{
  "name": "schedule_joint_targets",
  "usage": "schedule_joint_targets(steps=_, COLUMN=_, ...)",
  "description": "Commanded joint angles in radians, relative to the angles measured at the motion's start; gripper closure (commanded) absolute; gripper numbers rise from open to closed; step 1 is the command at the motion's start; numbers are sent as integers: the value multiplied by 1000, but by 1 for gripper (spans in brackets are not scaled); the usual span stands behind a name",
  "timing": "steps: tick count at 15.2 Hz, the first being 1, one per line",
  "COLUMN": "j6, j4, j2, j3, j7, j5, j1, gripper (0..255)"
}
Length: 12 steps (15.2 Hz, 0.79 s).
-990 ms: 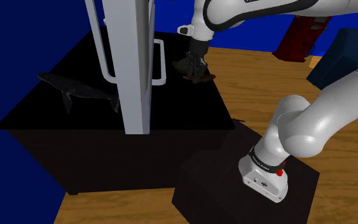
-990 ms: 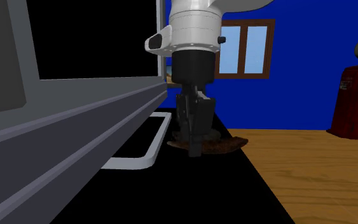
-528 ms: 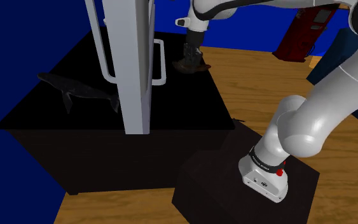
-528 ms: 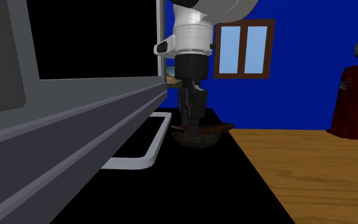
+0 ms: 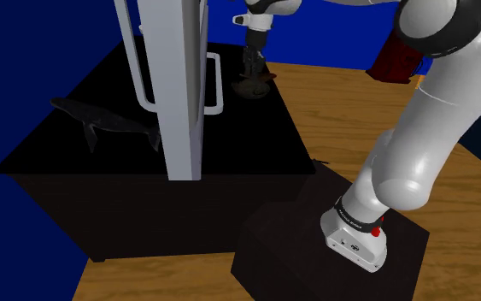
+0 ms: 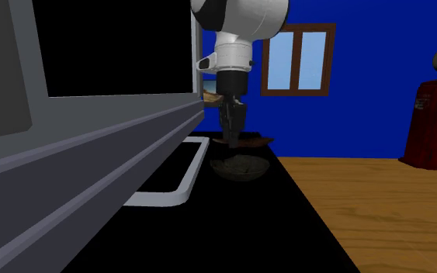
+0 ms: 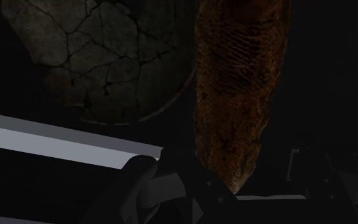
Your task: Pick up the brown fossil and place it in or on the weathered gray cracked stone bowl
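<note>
The gripper [image 6: 233, 142] has carried the fossil [image 6: 253, 141] (away from the stand [image 5: 272, 248]) to over the bowl's [image 6: 240, 167] edge.

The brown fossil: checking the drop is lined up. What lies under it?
The cracked grey bowl sits below the fossil on the black table, apart from it. In the wrist view the fossil hangs by the bowl's rim, hiding the surface directly beneath it.

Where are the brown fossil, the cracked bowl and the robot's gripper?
brown fossil [image 7: 241, 83], wrist view, middle of its ridged surface.
cracked bowl [image 7: 101, 57], wrist view, its cracked grey surface.
gripper [image 6: 232, 138], second exterior view, at its black fingertips above the bowl.
</note>
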State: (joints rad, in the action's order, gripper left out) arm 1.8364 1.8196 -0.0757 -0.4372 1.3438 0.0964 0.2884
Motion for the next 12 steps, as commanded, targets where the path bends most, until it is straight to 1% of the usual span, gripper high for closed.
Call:
schedule_joint_targets(steps=1, j6=-28, j4=-95, j2=-78, j3=-15, j7=46, j5=33, j1=-25, gripper=255)
schedule_joint_targets(steps=3, j6=-62, j4=-200, j2=-161, j3=-25, j7=87, j5=68, j1=-57, gripper=255)
schedule_joint_targets(steps=6, j6=-127, j4=-380, j2=-294, j3=-31, j7=139, j5=123, j1=-119, gripper=255)
schedule_joint_targets(steps=12, j6=-49, j4=-306, j2=-298, j3=-25, j7=147, j5=127, j1=-115, gripper=255)
